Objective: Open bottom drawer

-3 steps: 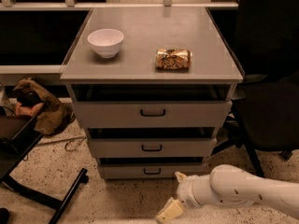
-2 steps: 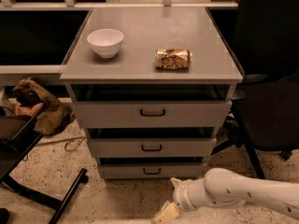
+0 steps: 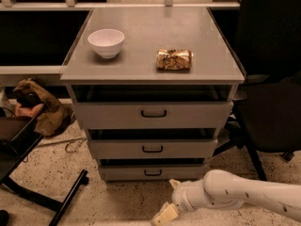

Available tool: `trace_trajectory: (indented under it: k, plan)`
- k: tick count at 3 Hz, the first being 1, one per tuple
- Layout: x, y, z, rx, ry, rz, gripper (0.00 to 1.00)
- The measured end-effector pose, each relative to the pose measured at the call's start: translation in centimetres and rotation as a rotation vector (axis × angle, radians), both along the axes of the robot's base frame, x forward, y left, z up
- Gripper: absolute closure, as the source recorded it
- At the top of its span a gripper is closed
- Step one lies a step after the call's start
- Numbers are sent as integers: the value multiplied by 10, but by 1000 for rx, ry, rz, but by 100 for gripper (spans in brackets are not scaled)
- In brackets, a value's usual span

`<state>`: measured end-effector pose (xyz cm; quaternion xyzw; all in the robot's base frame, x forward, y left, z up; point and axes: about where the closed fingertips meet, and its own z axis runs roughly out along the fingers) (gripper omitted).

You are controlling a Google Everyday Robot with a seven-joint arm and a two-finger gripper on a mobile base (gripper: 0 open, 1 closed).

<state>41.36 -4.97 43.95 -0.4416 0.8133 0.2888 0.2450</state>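
Gripper (image 3: pixel 169 199) low near floor, just in front & slightly right of bottom drawer (image 3: pixel 122 173), not touching. Its two tan tips look apart, nothing held. Drawer is lowest of 3 in cabinet (image 3: pixel 221 69), looks shut, loop handle (image 3: pixel 153 172) at ctr. Step, prob: reach handle. Do well: shift left, raise a bit, square up w/ loop, close on it, pull straight out & level. Risk: floor scrape, slip off small loop.

A smooth, rounded white arm (image 3: pixel 244 197) at four o'clock, speckled with small dark screw holes, narrows through a ringed collar to the cream-tan gripper (image 3: pixel 165 213) at six o'clock.
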Motion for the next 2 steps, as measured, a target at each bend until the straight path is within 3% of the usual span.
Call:
trace_trajectory:
  k: [1,2]
  plan:
    - [-2,16,-31,-13,-5,-2,0]
    - [1,25,-58,-49,-47,-56,0]
